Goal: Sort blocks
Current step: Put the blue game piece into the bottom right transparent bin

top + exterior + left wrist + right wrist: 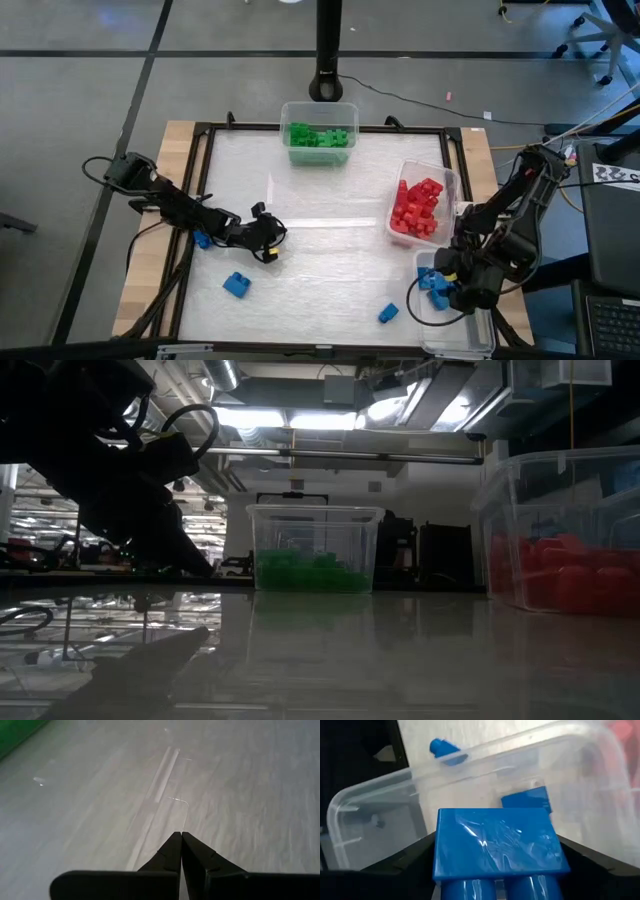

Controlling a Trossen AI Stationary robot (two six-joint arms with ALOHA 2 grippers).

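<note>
While our right claw (497,870) clamps a blue block (495,845) over the clear tub (455,330) at lower right, our left claw (268,238), pressed together, hovers above the glossy white tabletop (330,200); grey floor (80,90) surrounds it.

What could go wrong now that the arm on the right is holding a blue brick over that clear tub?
The right gripper grips a blue brick above the clear tub, close to its rim; released off-centre, the brick might hit the rim and bounce out. The tub sits at the table's corner, so a nudge from the arm could push it off. The left gripper, shut and empty just above the mat, could knock the loose blue bricks as it moves.
</note>
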